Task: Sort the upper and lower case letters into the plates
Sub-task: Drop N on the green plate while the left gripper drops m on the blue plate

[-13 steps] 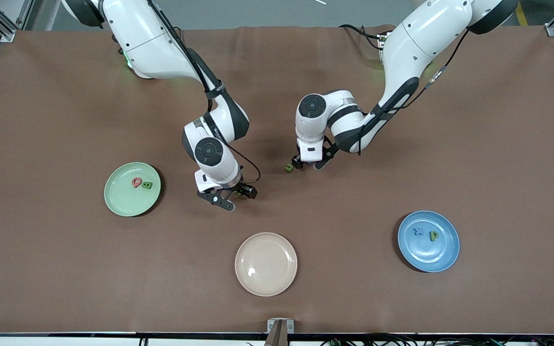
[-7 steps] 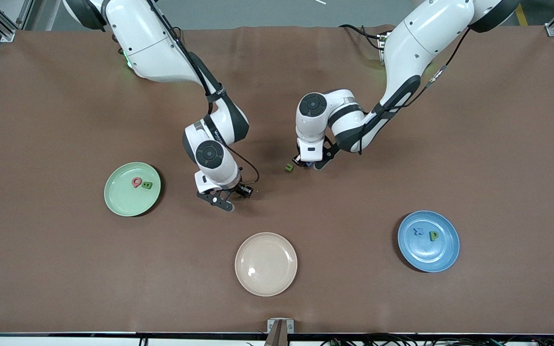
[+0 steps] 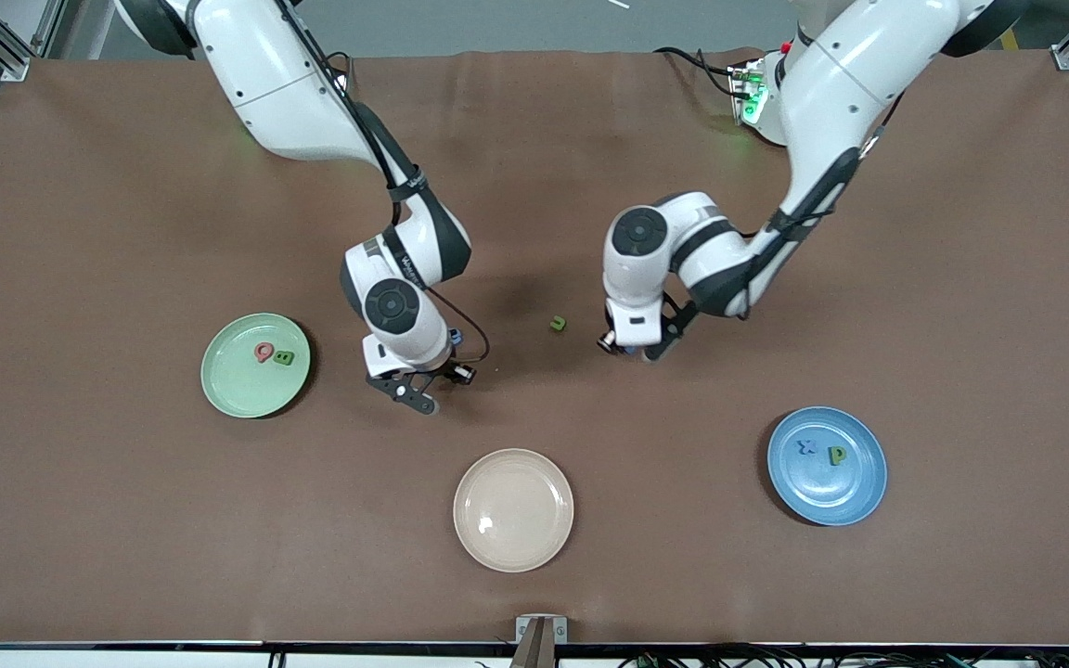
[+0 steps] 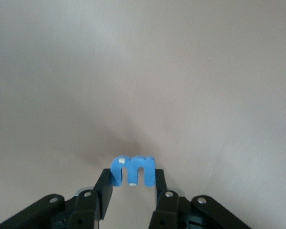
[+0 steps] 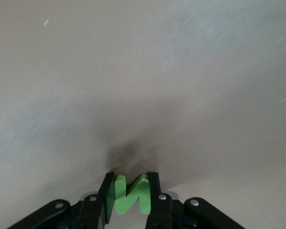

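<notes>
I log: left end effector (image 4: 132, 183) clamps a small blue plastic letter (image 4: 133, 171), right end effector (image 5: 129, 193) a small green plastic letter (image 5: 131, 194); both letters hidden mid-frame in my front view.

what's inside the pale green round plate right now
The pale green round plate holds two small letters side by side: a red Q-shaped one and a green one too small to read surely. Nothing covers the plate; neither gripper is over it.
</notes>
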### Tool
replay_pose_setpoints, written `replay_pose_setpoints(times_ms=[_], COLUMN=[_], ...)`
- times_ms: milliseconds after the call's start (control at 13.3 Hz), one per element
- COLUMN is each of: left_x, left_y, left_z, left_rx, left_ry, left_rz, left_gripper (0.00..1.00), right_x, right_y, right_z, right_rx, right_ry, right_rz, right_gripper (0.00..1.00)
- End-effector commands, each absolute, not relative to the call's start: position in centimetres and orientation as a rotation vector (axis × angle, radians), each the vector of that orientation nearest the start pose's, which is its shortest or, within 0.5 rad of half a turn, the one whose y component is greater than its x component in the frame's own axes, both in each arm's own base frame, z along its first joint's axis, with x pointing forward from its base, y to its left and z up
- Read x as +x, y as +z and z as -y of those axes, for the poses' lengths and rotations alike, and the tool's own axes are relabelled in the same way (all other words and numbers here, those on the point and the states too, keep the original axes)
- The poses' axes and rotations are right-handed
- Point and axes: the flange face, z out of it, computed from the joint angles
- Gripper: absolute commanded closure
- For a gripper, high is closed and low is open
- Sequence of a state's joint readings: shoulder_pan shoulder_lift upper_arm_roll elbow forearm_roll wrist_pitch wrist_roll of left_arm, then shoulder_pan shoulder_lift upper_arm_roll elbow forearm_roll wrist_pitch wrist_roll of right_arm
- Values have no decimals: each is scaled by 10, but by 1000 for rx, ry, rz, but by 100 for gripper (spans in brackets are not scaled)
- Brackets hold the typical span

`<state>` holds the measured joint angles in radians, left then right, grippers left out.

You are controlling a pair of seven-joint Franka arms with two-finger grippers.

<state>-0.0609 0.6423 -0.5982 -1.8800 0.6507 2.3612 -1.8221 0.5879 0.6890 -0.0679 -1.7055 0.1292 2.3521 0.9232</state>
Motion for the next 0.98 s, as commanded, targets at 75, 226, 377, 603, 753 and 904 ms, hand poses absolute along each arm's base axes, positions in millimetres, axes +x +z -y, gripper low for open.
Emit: replay_pose_setpoints(times_ms=[75, 226, 377, 603, 753, 904], left_x=[585, 620, 646, 665, 669, 679], left_y=[251, 258, 267, 261, 245, 237], left_z=[287, 231, 184, 144, 131, 103], left_rx=[-2941, -2967, -2993, -3011, -3015, -2974], left_ry=[-255, -269, -285, -277, -243, -252], left_rz=[989, 885, 779, 678, 656, 663], left_gripper=[99, 99, 99, 95, 89, 71], right_x=[608, 611, 614, 613, 611, 605], right_y=[270, 285, 285, 273, 261, 247], right_z=[-236, -168, -104, -44, -18, -6], right_rx=[-3068, -3075, -3079, -3078, -3078, -3082], right_ry=[178, 179, 190, 207, 182, 137], right_rz=[-617, -495, -388, -312, -272, -245], right_gripper=[100, 100, 100, 100, 100, 100])
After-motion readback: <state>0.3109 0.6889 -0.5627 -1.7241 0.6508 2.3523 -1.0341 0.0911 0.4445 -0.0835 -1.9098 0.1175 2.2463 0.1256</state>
